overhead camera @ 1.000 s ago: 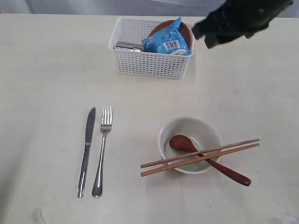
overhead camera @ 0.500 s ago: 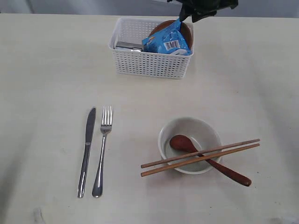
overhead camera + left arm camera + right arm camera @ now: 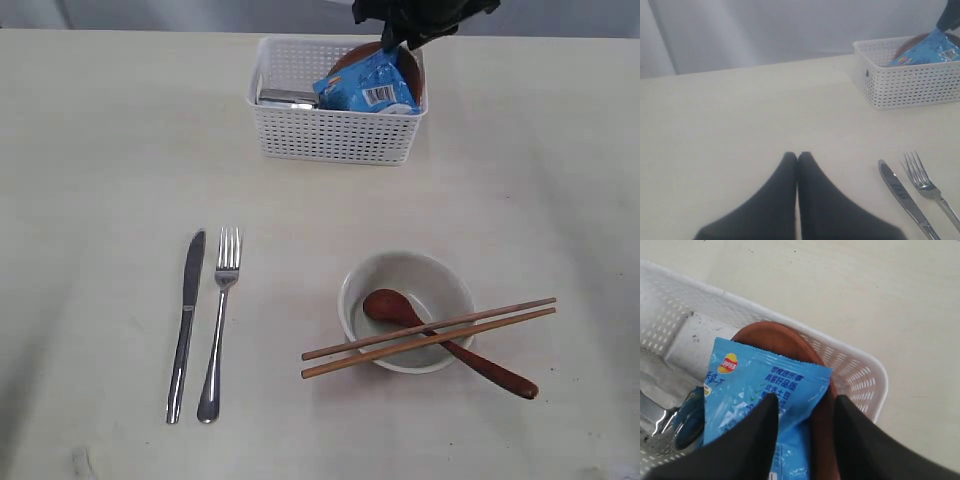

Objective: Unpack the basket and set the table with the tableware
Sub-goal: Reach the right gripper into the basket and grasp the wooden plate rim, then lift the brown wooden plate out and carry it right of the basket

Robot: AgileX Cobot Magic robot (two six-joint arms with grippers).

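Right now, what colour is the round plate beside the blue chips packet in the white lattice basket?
The round plate is red-brown; best in right wrist view.

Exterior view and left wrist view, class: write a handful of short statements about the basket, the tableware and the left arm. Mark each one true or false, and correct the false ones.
1. The knife lies left of the fork in the exterior view. True.
2. The chopsticks are in the basket. False: they lie across the bowl.
3. The blue chips packet sits in the basket. True.
4. The wooden spoon lies beside the fork. False: its head rests in the bowl, under the chopsticks.
5. The left jaws are wide open. False: the left wrist view shows them pressed together.
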